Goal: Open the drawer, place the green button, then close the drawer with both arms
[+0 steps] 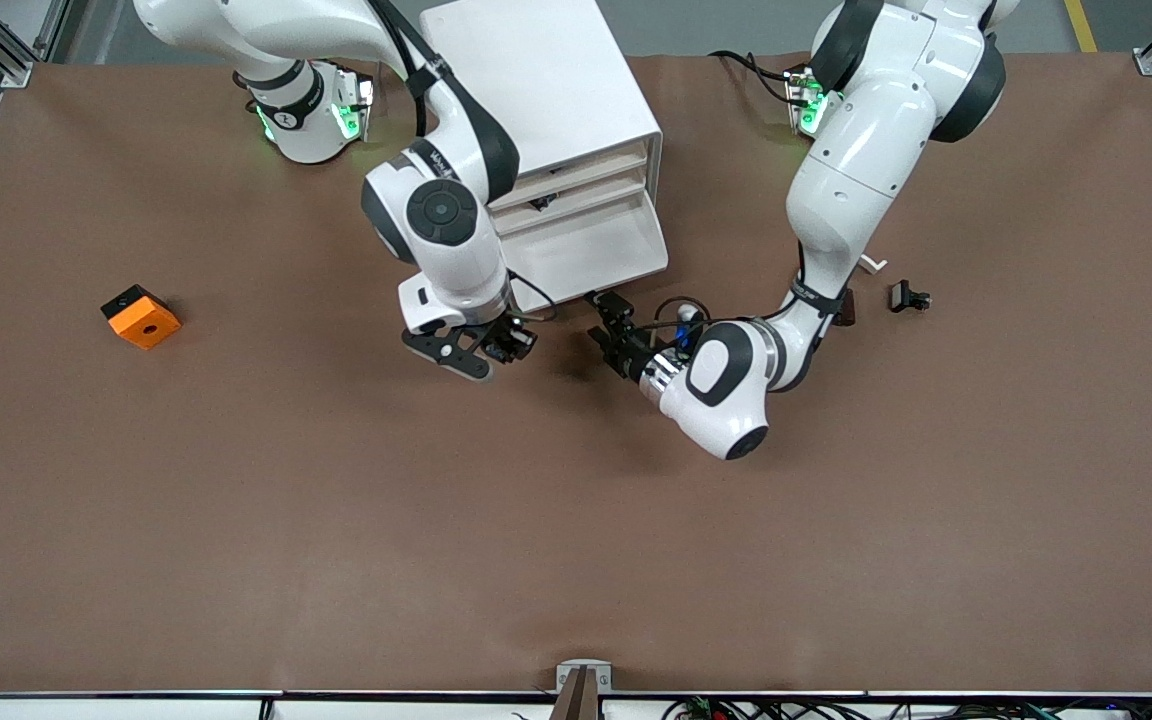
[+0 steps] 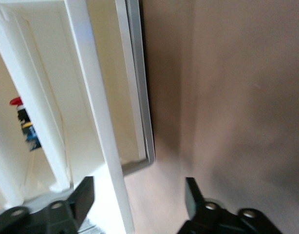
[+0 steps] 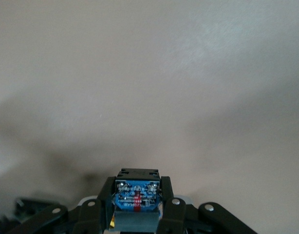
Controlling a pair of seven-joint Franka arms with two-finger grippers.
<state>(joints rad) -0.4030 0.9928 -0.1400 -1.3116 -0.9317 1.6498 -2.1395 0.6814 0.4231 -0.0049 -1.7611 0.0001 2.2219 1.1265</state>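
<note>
The white drawer cabinet [image 1: 556, 90] stands near the arms' bases, and its lowest drawer [image 1: 658, 235] is pulled out toward the front camera. My left gripper [image 1: 608, 318] is at the drawer's front edge [image 2: 140, 97], open, with its fingers [image 2: 84, 197] on either side of the white front panel and not pressing it. My right gripper [image 1: 508, 342] hangs over the table beside the drawer's corner, toward the right arm's end. It is shut on the button [image 3: 138, 197], of which the blue base and black middle show; the cap is hidden.
An orange cube with a hole [image 1: 140, 316] lies toward the right arm's end. Small black parts [image 1: 908, 297] and a white arc [image 1: 871, 263] lie toward the left arm's end. A red-capped part [image 2: 24, 127] sits inside the cabinet, above the open drawer.
</note>
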